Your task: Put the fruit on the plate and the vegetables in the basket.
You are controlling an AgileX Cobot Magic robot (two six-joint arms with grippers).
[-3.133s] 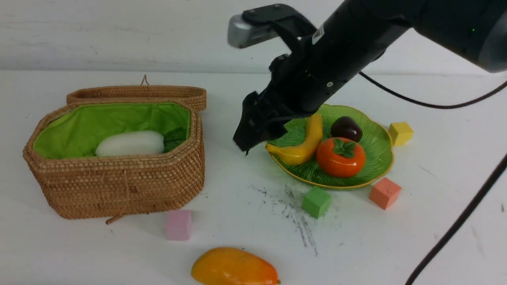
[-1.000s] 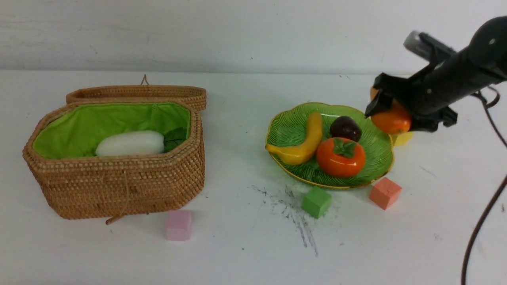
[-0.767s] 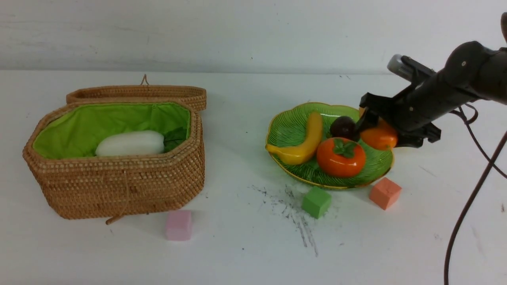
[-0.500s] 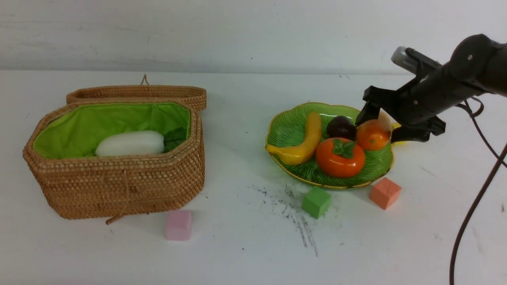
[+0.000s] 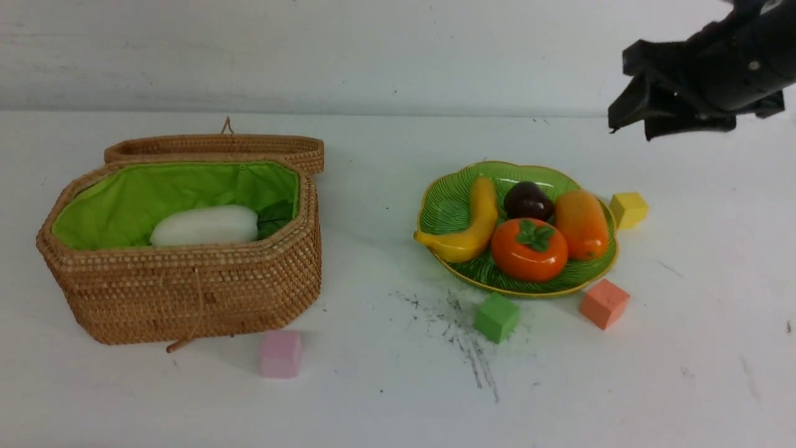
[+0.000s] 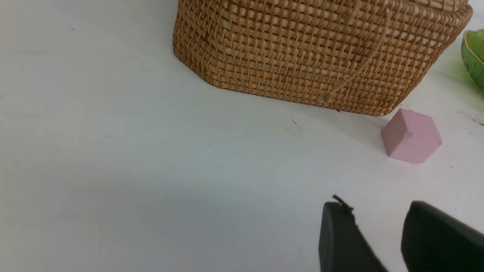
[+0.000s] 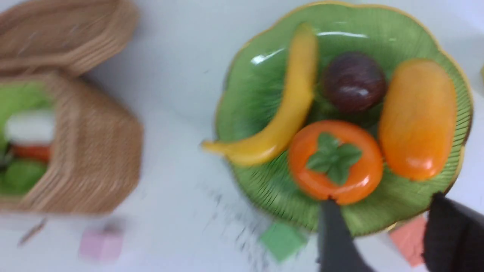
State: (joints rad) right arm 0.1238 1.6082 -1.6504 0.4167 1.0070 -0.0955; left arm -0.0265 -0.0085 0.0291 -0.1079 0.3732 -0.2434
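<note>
The green plate (image 5: 451,208) holds the fruit: banana (image 5: 474,223), dark round fruit (image 5: 527,200), persimmon (image 5: 528,250) and mango (image 5: 581,224) on its right side. My right gripper (image 5: 631,132) hangs high above and to the right of the plate, open and empty; from its wrist its jaws (image 7: 383,200) frame the plate's rim (image 7: 261,94). The wicker basket (image 5: 186,292) holds a white radish (image 5: 205,225); the right wrist view also shows a red piece (image 7: 32,152) and a pale green vegetable (image 7: 20,175) inside. My left gripper (image 6: 376,206) is open over bare table near the basket (image 6: 302,49).
The basket's lid (image 5: 217,149) lies open behind it. Foam cubes stand on the table: pink (image 5: 280,353) in front of the basket, green (image 5: 496,317) and coral (image 5: 604,303) in front of the plate, yellow (image 5: 629,209) at its right. Dark scuff marks streak the middle.
My right gripper lowered the mango onto the plate's right side, let it go, then rose up and to the right. The mango now lies flat beside the persimmon.
</note>
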